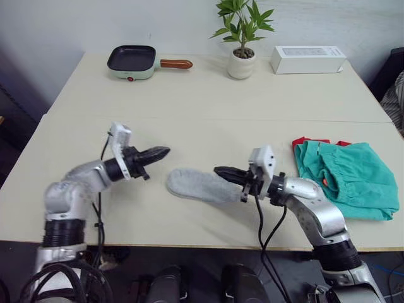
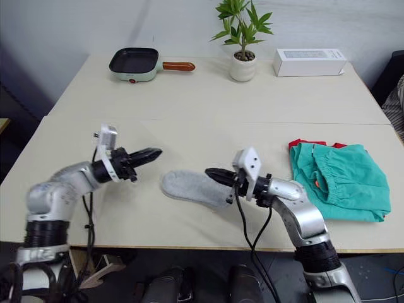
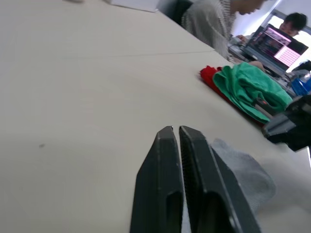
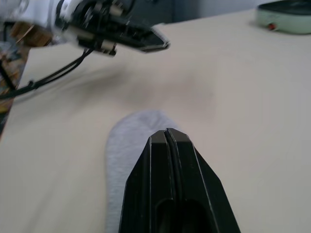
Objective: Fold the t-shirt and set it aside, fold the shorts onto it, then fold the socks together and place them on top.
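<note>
The cream tabletop (image 1: 208, 107) carries everything. On its right side the teal shorts (image 1: 353, 177) lie folded over the red t-shirt (image 1: 309, 141), of which just a red edge peeks out behind them. Near the front centre the grey socks (image 1: 199, 184) lie flat, looking like one piece, probably stacked. The right gripper (image 1: 226, 172) hangs over the socks' right end with its jaws pressed together, and whether it touches the knit is hard to tell. The left gripper (image 1: 159, 152) hovers just beyond the socks' other end, jaws closed on nothing. At the far edge stand a small green pan (image 1: 134, 61), a potted plant (image 1: 242, 38) and a white box (image 1: 308, 59).
</note>
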